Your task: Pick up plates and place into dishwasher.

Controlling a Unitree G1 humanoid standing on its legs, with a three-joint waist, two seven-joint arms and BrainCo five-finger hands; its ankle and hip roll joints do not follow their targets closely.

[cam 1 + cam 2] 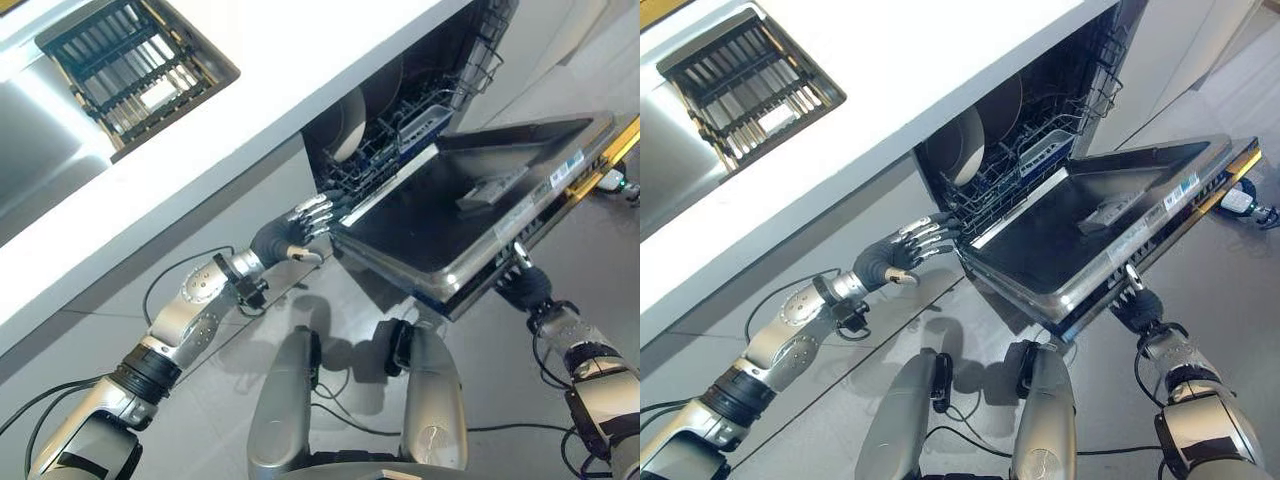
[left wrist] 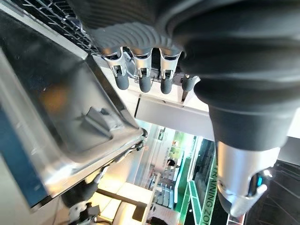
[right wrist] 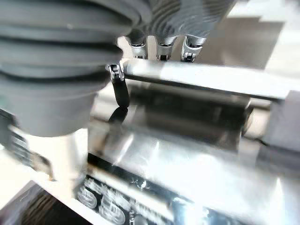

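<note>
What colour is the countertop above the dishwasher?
White, plain with no pattern. The countertop shows best in the left eye view.

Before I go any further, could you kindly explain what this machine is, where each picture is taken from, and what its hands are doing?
This is a two-legged humanoid robot with two silver arms and fingered hands. Two pictures come from a stereo camera on its head, looking down; the other two come from cameras on its wrists. In front of it is a white counter with a dark rack set into it. Below stands an open dishwasher, plates already standing in its basket. The door is partly lowered. The left hand, fingers straight, sits at the door's near corner and holds nothing. The right hand is under the door's outer edge, fingers open.
</note>
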